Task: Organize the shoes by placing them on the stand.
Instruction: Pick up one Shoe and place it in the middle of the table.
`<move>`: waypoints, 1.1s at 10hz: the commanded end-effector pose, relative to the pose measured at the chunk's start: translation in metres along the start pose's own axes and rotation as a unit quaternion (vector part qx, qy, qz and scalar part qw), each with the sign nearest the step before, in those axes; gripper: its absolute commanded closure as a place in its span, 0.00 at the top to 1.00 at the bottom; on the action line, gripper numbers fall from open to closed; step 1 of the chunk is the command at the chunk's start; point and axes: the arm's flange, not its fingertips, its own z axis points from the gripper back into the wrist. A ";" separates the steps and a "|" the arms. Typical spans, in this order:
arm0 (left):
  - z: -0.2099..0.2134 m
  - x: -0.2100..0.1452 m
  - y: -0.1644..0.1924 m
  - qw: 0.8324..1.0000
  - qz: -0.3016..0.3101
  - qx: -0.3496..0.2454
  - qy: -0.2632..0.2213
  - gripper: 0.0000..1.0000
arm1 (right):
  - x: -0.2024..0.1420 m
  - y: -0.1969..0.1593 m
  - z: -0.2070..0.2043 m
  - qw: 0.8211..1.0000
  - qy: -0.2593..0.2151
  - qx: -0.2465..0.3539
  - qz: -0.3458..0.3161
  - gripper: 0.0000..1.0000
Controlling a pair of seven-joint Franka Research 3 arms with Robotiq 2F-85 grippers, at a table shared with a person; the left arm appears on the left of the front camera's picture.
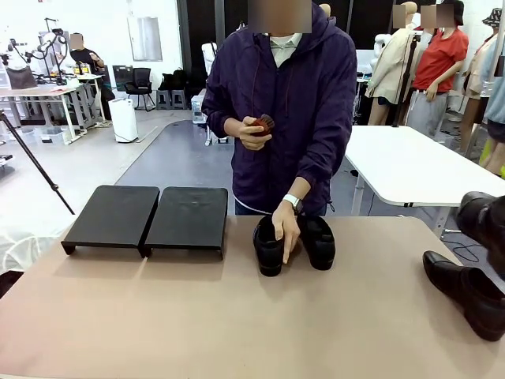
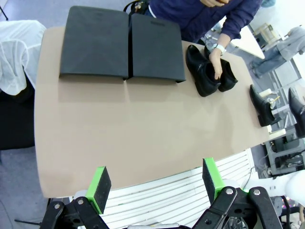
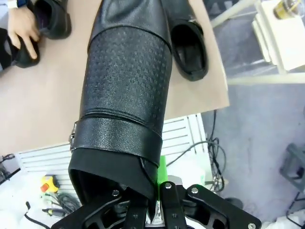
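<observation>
The right gripper (image 3: 161, 188) pinched a glossy black leather slip-on shoe (image 3: 128, 81) by its back rim over the table's (image 1: 237, 332) right edge (left gripper (image 2: 155, 183) spread). Carrying it level to the matte-black two-panel stand (image 1: 146, 217) near the far-left corner looked wisest.

Front view: high above the robot's edge of the table (image 1: 197, 332), facing straight across to the person (image 1: 300, 95). Left wrist view: high over that near edge, looking down on the whole tabletop and the stand (image 2: 121, 43). Right wrist view: close behind the held shoe (image 3: 128, 86), looking down past the table's corner. Shared by all three: the pair of shoes (image 1: 318, 241) under the person's hand (image 1: 286, 229).
</observation>
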 end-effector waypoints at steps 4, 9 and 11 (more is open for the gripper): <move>0.001 0.002 0.000 1.000 0.003 -0.008 -0.001 1.00 | -0.027 0.210 -0.002 0.997 -0.017 -0.004 0.077 0.00; 0.001 0.002 0.000 1.000 0.003 -0.008 -0.001 1.00 | -0.071 0.423 -0.068 0.988 0.054 0.019 0.145 0.00; 0.001 0.002 0.000 1.000 0.003 -0.008 -0.001 1.00 | -0.089 0.480 -0.125 0.991 0.053 0.000 0.121 0.00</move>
